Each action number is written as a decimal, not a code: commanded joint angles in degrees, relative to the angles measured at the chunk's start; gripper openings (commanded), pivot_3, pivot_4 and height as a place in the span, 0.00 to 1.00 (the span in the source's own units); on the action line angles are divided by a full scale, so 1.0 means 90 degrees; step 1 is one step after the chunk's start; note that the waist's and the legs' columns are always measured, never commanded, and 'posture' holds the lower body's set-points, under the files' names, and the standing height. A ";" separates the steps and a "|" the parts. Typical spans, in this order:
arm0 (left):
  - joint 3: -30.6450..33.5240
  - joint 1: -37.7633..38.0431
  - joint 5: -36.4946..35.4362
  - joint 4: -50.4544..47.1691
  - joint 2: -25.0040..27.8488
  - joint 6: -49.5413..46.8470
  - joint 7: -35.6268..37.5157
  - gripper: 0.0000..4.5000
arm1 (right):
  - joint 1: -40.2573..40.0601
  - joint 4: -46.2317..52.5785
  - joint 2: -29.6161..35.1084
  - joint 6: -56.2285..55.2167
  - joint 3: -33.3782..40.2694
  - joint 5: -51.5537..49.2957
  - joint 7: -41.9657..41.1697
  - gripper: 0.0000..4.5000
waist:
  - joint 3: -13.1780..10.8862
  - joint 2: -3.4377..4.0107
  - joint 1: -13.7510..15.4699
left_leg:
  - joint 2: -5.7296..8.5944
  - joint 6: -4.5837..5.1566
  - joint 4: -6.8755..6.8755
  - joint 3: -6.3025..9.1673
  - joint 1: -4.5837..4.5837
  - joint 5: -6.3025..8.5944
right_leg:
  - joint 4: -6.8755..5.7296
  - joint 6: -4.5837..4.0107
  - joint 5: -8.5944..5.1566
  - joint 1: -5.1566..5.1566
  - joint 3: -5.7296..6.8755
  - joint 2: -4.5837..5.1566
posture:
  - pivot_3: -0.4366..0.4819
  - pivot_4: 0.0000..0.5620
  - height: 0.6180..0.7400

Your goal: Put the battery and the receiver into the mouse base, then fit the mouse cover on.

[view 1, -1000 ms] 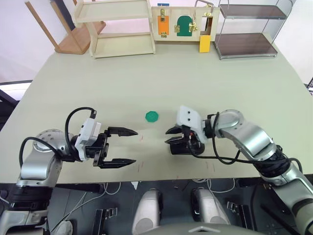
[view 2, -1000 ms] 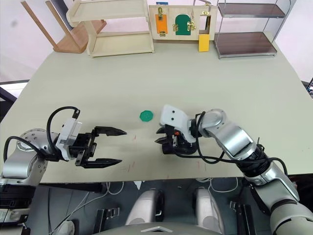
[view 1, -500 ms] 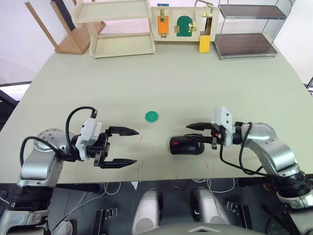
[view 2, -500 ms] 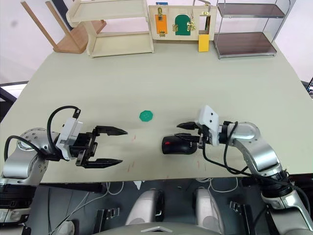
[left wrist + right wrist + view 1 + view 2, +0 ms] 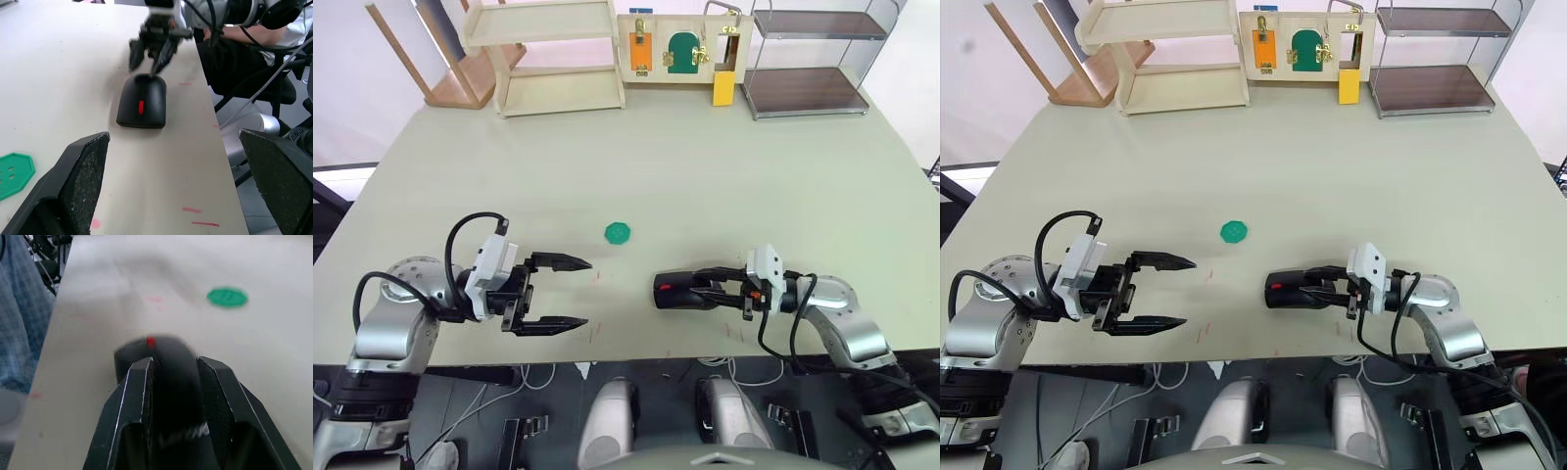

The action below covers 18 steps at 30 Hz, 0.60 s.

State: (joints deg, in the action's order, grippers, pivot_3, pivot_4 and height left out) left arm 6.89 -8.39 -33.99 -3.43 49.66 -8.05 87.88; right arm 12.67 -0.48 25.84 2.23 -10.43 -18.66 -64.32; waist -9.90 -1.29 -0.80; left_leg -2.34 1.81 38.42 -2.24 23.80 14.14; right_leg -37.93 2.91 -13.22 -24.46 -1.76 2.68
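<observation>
Since the mouse [image 5: 683, 291] lies whole near the table's [image 5: 705, 166] front edge, glossy cover on and red scroll wheel [image 5: 141, 107] showing, the job looks to be at its closing step: seating or checking the cover. The right gripper [image 5: 701, 290] lies low at the mouse's rear, its fingers [image 5: 132, 401] slightly parted over its top, seemingly without clamping. Next it likely needs a gentle press, or a clean withdrawal. The left gripper [image 5: 565, 292] hovers wide open, well apart. Farther back lies a green hexagonal disc [image 5: 618, 232]; battery and receiver are presumably inside.
</observation>
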 commanded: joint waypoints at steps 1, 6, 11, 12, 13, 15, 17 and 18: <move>0.0221 -0.0017 -0.0145 -0.0208 0.0027 0.0008 -0.0014 1.00 | -0.0069 -0.0424 -0.0067 -0.0451 -0.0146 0.0183 -0.0172 0.33 | 0.0000 -0.0001 -0.0011 | 0.0000 0.0000 0.0000 0.0000 -0.0007 0.0000 | 0.0000 0.0000 0.0000 0.0005 0.0000 0.0000 | 0.48 0.27 1.00; 0.0223 0.0022 -0.0130 -0.0223 -0.0020 0.0031 -0.0095 1.00 | -0.0095 -0.1012 -0.0030 -0.1013 -0.0333 0.0535 -0.0236 0.33 | 0.0001 -0.0002 -0.0009 | -0.0002 0.0000 -0.0001 0.0006 -0.0048 0.0000 | 0.0003 -0.0023 -0.0014 0.0049 0.0001 -0.0002 | 0.48 0.27 1.00; 0.0187 0.0082 -0.0043 -0.0233 -0.0139 0.0083 -0.0273 1.00 | -0.0034 -0.1093 -0.0071 -0.1213 -0.0289 0.0497 -0.0104 0.33 | 0.0009 -0.0011 -0.0005 | -0.0005 0.0000 -0.0007 0.0002 -0.0110 0.0001 | 0.0006 -0.0023 -0.0020 0.0108 0.0000 -0.0001 | 0.48 0.27 1.00; 0.0177 0.0115 0.0007 -0.0236 -0.0171 0.0100 -0.0349 1.00 | -0.0042 -0.1015 -0.0078 -0.1238 -0.0203 0.0410 -0.0067 0.33 | 0.0009 -0.0011 -0.0007 | -0.0006 0.0000 -0.0006 0.0002 -0.0110 0.0001 | 0.0006 -0.0027 -0.0019 0.0108 0.0000 -0.0001 | 0.48 0.27 1.00; 0.0173 0.0169 0.0056 -0.0242 -0.0207 0.0119 -0.0436 1.00 | -0.0063 -0.0941 -0.0103 -0.1313 -0.0086 0.0321 -0.0002 0.33 | 0.0009 -0.0011 -0.0011 | -0.0006 0.0000 -0.0007 0.0001 -0.0110 0.0001 | 0.0006 -0.0028 -0.0018 0.0107 0.0000 -0.0001 | 0.48 0.27 1.00; 0.0160 0.0364 0.0087 -0.0322 -0.0282 0.0107 -0.0583 1.00 | -0.0115 -0.0761 -0.0162 -0.1505 0.0185 0.0061 0.0046 0.33 | 0.0009 -0.0010 -0.0011 | -0.0007 0.0000 -0.0008 0.0000 -0.0109 0.0001 | 0.0006 -0.0028 -0.0017 0.0106 -0.0002 -0.0002 | 0.48 0.27 1.00; 0.0167 0.0570 0.0181 -0.0370 -0.0396 0.0162 -0.0828 1.00 | -0.0238 -0.0521 -0.0093 -0.1482 0.0423 -0.0139 0.0096 0.33 | 0.0007 -0.0008 -0.0001 | -0.0007 0.0000 -0.0009 -0.0003 -0.0106 0.0001 | 0.0006 -0.0028 -0.0017 0.0102 -0.0003 -0.0001 | 0.48 0.27 1.00; 0.0180 0.0641 0.0225 -0.0387 -0.0439 0.0193 -0.0935 1.00 | -0.0297 -0.0439 -0.0055 -0.1470 0.0492 -0.0181 0.0127 0.33 | 0.0007 -0.0009 0.0001 | -0.0007 0.0000 -0.0009 -0.0008 -0.0104 0.0001 | 0.0007 -0.0028 -0.0017 0.0101 -0.0007 0.0001 | 0.48 0.27 1.00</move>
State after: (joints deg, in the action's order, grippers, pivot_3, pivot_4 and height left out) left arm 7.02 -2.99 -32.29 -5.09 45.80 -7.34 81.06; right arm 10.32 -6.93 24.48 -10.59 -8.54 -18.74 -64.05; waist -9.84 -1.37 -0.79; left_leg -2.40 1.81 38.34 -2.33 22.89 14.15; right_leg -37.87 2.65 -13.37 -23.57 -1.84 2.70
